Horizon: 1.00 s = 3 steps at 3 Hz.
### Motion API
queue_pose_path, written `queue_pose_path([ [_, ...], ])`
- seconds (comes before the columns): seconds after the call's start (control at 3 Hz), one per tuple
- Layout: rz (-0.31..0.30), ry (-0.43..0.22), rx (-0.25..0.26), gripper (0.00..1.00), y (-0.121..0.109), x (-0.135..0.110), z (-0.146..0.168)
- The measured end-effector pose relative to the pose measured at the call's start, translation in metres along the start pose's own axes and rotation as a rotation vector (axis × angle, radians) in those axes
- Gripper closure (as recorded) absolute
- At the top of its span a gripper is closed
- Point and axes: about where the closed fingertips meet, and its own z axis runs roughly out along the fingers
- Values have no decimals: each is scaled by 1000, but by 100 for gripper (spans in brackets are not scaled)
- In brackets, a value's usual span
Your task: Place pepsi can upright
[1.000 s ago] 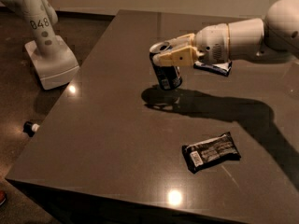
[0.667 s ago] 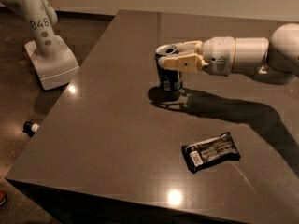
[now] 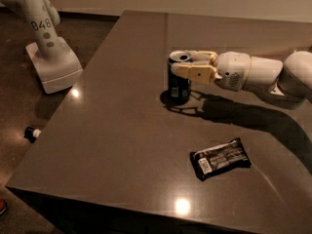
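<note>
The pepsi can [image 3: 179, 84] is dark blue with a silver top. It stands upright on the dark table [image 3: 117, 130], near the middle, with its base on the surface. My gripper [image 3: 177, 64] reaches in from the right and its cream fingers [image 3: 195, 73] straddle the can's upper part, one in front and one behind. They are opening around the can. The white arm [image 3: 263, 74] stretches to the right edge of the view.
A flat black snack wrapper [image 3: 220, 158] lies on the table, front right of the can. Another robot's white base marked 048 [image 3: 51, 62] stands on the floor to the left. A small dark object [image 3: 32, 133] lies on the floor by the table's left edge.
The gripper has moved right and down with the can. The can has gone from raised and slightly tilted to upright on the table.
</note>
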Motion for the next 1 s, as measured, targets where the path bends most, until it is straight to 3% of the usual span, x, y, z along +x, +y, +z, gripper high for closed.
queue_pose_path([
  [0.33,-27,-38,4,51,0,2,-4],
  [1.0,-30,-35,-5,6,2,1,1],
])
